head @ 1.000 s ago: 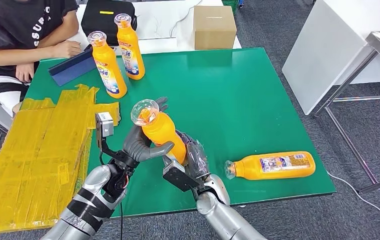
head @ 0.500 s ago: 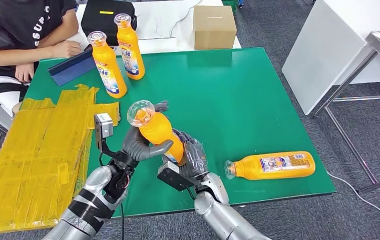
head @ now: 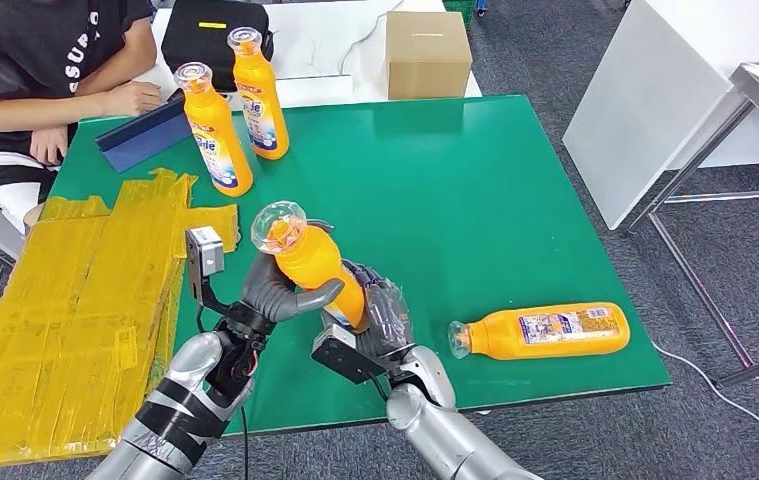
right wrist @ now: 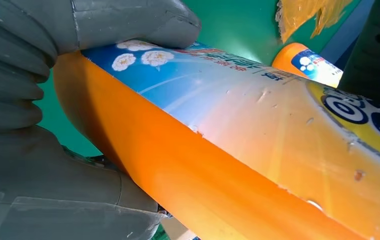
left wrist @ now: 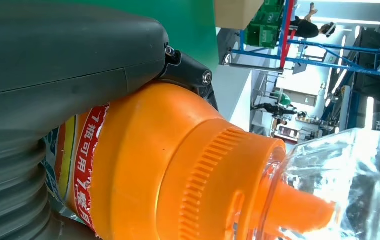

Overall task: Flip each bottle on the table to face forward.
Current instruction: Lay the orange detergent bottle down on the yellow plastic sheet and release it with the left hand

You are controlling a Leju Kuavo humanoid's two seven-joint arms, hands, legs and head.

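An orange bottle [head: 317, 262] with a clear cap is held tilted above the green table [head: 475, 190], cap toward the far left. My left hand [head: 277, 292] grips its upper body just below the neck, close up in the left wrist view [left wrist: 177, 175]. My right hand [head: 375, 318] holds its lower end, and its blue and white label [right wrist: 218, 95] faces the right wrist camera. A second orange bottle [head: 547, 331] lies on its side near the front right edge, label up. Two more orange bottles [head: 215, 130] [head: 261, 95] stand upright at the far left.
A person [head: 40, 65] sits at the far left corner, hands resting by a blue wedge-shaped object [head: 140, 135]. Crumpled yellow sheets [head: 75, 300] cover the table's left part. A cardboard box [head: 428, 53] and a black bag [head: 205, 30] sit on the white table behind.
Both hands and the held bottle have barely moved. The lying bottle and the two standing ones have not moved.
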